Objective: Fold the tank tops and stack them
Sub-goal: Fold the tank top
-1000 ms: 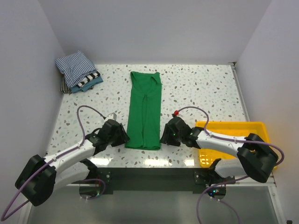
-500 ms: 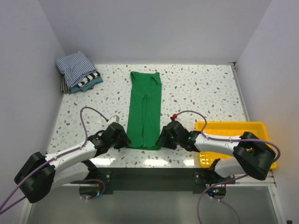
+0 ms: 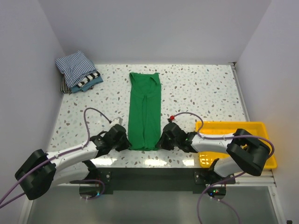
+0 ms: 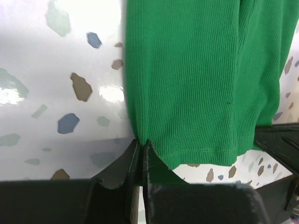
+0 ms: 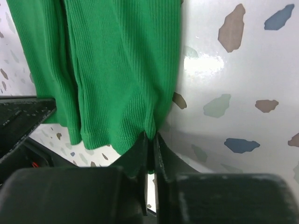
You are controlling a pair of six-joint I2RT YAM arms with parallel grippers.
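Observation:
A bright green tank top (image 3: 145,109) lies folded lengthwise down the middle of the speckled table, hem toward me. My left gripper (image 3: 125,143) is shut on the hem's near left corner; in the left wrist view the green tank top (image 4: 196,79) is pinched between the jaws of the left gripper (image 4: 140,144). My right gripper (image 3: 161,143) is shut on the near right corner, and the right wrist view has that green cloth (image 5: 117,70) caught in the right gripper (image 5: 152,139). A stack of folded tank tops (image 3: 77,71), blue-and-white striped on top, sits at the far left corner.
A yellow plastic tray (image 3: 233,128) lies at the near right, partly under my right arm. White walls close in the table on the left, back and right. The table's near edge runs just behind both grippers.
Both grippers slid toward the near edge and inward to the hem corners, then shut on the green cloth. The hem is now drawn slightly narrower.

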